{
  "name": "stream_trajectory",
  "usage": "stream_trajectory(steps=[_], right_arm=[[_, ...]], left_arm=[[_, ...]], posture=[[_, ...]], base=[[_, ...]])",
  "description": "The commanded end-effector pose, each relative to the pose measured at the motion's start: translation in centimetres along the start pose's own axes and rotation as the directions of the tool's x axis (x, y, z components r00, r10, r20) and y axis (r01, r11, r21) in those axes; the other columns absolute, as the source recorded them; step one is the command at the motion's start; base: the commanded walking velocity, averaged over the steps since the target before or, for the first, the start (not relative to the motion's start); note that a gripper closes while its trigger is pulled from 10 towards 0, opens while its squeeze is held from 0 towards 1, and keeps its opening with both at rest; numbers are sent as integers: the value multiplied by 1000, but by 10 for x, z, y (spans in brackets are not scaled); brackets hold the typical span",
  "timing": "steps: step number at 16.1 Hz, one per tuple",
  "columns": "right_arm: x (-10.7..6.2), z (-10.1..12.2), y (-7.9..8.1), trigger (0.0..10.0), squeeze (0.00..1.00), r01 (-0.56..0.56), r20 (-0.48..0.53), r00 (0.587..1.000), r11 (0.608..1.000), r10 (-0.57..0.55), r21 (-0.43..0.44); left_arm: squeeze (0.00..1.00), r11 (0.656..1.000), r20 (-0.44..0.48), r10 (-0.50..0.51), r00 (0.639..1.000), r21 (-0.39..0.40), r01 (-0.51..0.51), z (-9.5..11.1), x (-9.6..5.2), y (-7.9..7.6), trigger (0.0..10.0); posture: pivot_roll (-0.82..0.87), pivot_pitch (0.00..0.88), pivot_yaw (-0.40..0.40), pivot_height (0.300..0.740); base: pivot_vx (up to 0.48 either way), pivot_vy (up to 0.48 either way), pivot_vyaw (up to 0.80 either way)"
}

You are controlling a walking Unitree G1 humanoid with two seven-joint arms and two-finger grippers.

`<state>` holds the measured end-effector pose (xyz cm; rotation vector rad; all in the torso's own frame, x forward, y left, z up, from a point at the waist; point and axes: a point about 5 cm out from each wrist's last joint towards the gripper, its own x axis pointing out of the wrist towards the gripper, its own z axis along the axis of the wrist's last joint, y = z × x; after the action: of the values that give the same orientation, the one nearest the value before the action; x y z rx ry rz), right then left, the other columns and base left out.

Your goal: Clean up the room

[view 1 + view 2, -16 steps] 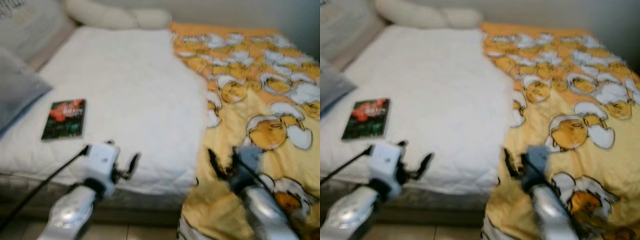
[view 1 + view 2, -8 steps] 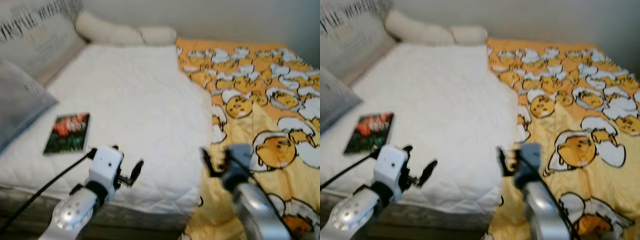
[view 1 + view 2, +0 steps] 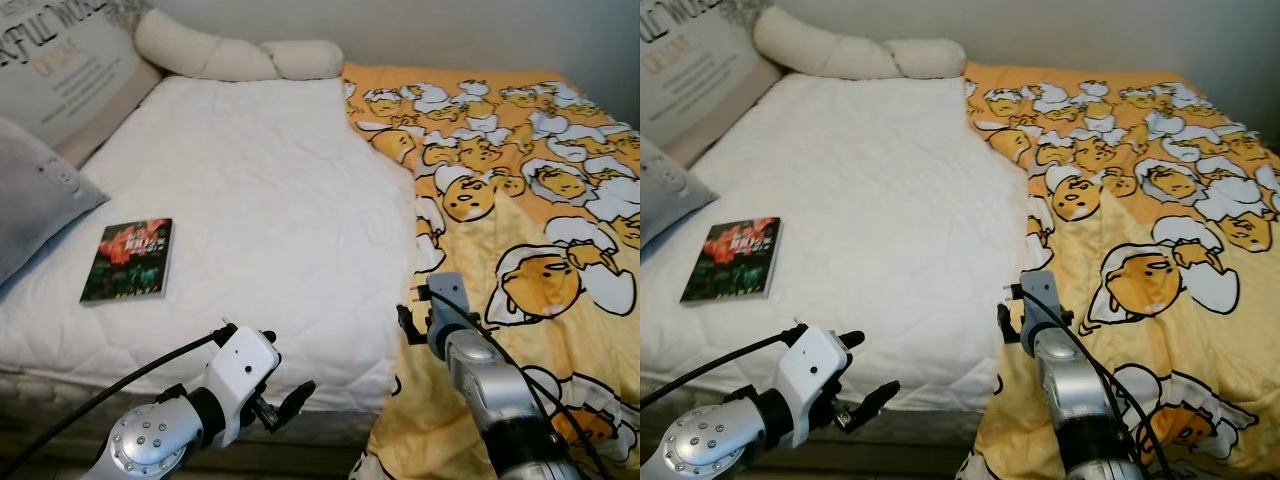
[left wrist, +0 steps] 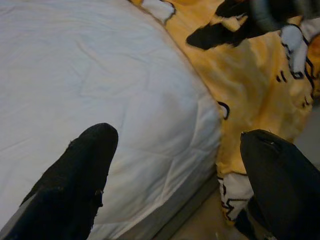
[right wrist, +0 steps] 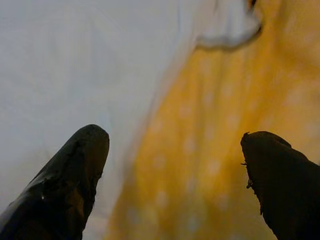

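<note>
Two arms of mine reach out over the near edge of the bed (image 3: 260, 200), and both sets of jaws stand open with nothing between them. My left gripper (image 3: 275, 400) hangs just off the near edge of the white quilted mattress cover, its black fingers (image 4: 75, 180) spread wide; in my left wrist view the rounded near corner of the mattress lies between them, with the yellow blanket falling past it toward the floor. My right gripper (image 3: 415, 315) is at the seam where the white cover meets the yellow blanket (image 3: 520, 230), close above the cloth; whether it touches I cannot tell. In my right wrist view its fingers (image 5: 70, 175) straddle that seam, white on one side and yellow on the other.

The blanket, printed with cartoon eggs, covers the bed's right side from the far edge down over the near edge. A dark book (image 3: 127, 260) with a red and green cover lies flat on the white cover near the bed's left edge, well apart from both grippers. A grey pillow (image 3: 35, 210) sits at the left edge just beside the book. A lettered cushion (image 3: 70, 70) leans at the far left corner, and a long cream bolster (image 3: 235, 57) lies along the far edge.
</note>
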<state>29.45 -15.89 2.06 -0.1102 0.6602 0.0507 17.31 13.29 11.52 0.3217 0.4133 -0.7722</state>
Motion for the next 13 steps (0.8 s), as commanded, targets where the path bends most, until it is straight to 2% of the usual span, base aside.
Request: stream_trajectory(steps=[1,2,3,4,6,9,13], right_arm=[[7,-5,-3,10000,0,5,-32,999,998,-3,61],[12,-11,-1,10000,0,-20,-72,997,993,29,119],[14,-15,-1,8863,0,-31,-97,994,993,42,111],[16,-23,-4,0,0,-14,-135,991,998,22,60],[17,-29,-7,0,0,6,-167,986,997,7,81],[19,-30,-9,0,0,-1,-176,984,1000,5,22],[19,-28,-12,0,0,-10,-162,987,1000,14,25]], left_arm=[[196,1000,-1,-20,1000,11,20,2,-2,0,10000],[196,999,-6,-30,1000,16,30,3,-2,0,10000],[196,999,-11,-35,999,20,35,3,-3,1,10000],[196,999,-16,-42,999,22,43,4,-4,0,10000],[196,998,-25,-57,998,18,57,3,-7,-4,10000],[196,998,-32,-69,997,11,70,2,-8,-7,10000],[196,998,-30,-67,997,7,68,3,-6,-6,10000]], posture=[[88,27,-8,740],[97,37,-9,740],[102,43,-10,740],[110,46,-14,740],[117,45,-18,740],[120,51,-22,740],[117,47,-25,740]], base=[[0,0,0],[0,0,0],[0,0,0],[0,0,0],[0,0,0],[0,0,0],[0,0,0]])
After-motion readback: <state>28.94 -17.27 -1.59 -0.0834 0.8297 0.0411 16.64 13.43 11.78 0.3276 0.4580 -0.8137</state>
